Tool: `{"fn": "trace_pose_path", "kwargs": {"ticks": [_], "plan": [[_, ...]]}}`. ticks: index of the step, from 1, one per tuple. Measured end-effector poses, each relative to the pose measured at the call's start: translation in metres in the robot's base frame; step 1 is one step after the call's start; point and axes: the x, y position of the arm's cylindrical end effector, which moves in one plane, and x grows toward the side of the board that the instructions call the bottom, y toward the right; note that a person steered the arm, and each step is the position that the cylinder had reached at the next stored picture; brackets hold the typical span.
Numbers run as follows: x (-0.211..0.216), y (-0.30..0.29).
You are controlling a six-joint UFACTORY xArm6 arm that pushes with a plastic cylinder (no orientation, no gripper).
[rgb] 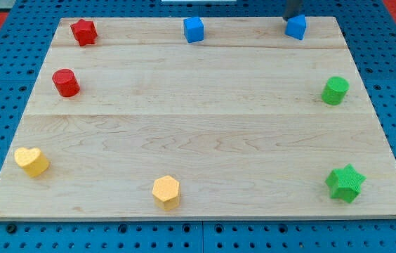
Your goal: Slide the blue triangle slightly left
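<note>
The blue triangle (296, 27) sits at the top right of the wooden board (198, 119), near its top edge. My rod comes in from the view's top edge right above it, and my tip (293, 18) stands just behind the triangle's top side, touching or almost touching it. A blue cube (194, 29) sits at the top middle, well to the left of the triangle.
A red star (83, 31) is at the top left and a red cylinder (65, 82) below it. A green cylinder (335, 91) is at the right, a green star (345, 183) at the bottom right. A yellow heart (31, 161) and a yellow hexagon (166, 191) lie along the bottom.
</note>
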Motion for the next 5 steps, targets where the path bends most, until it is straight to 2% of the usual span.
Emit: {"fn": "trace_pose_path", "kwargs": {"ticks": [2,3,4,5], "plan": [[0.018,0.053],[0.041,0.029],[0.01,0.02],[0.0,0.031]]}}
